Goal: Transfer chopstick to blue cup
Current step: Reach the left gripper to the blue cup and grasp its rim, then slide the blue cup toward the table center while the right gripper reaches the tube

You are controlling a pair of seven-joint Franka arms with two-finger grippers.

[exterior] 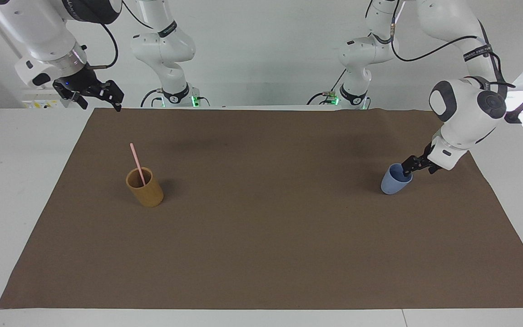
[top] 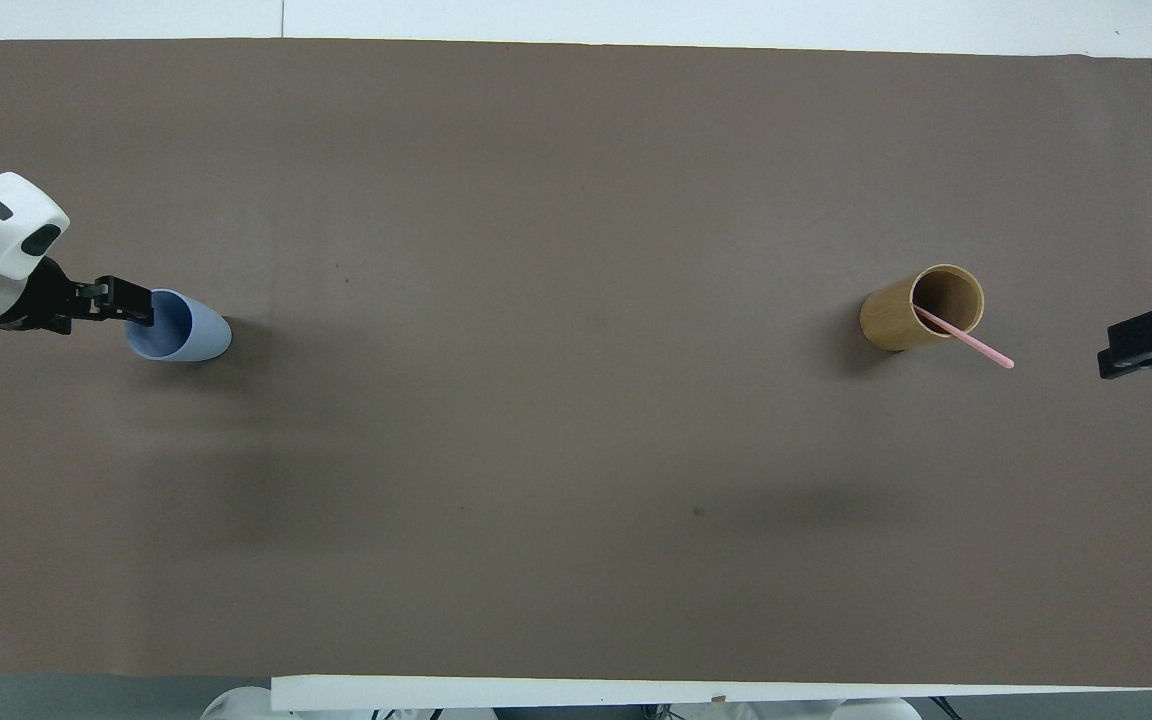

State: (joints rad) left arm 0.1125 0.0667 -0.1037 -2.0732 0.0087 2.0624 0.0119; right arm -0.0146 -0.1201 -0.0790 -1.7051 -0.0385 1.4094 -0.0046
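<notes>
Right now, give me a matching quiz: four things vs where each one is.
Things
1. chopstick
2. blue cup
3. left tool
4. right tool

Places
A. raised over the table edge at the right arm's end
B. on the brown mat, toward the left arm's end
C. leaning in the tan cup
D. at the blue cup's rim

Pairs: 1-C, 2-B, 3-D, 4-A

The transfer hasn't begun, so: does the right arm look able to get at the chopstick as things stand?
Probably yes: the chopstick sticks up out of the tan cup, uncovered, and the open right gripper hangs above that end.
</notes>
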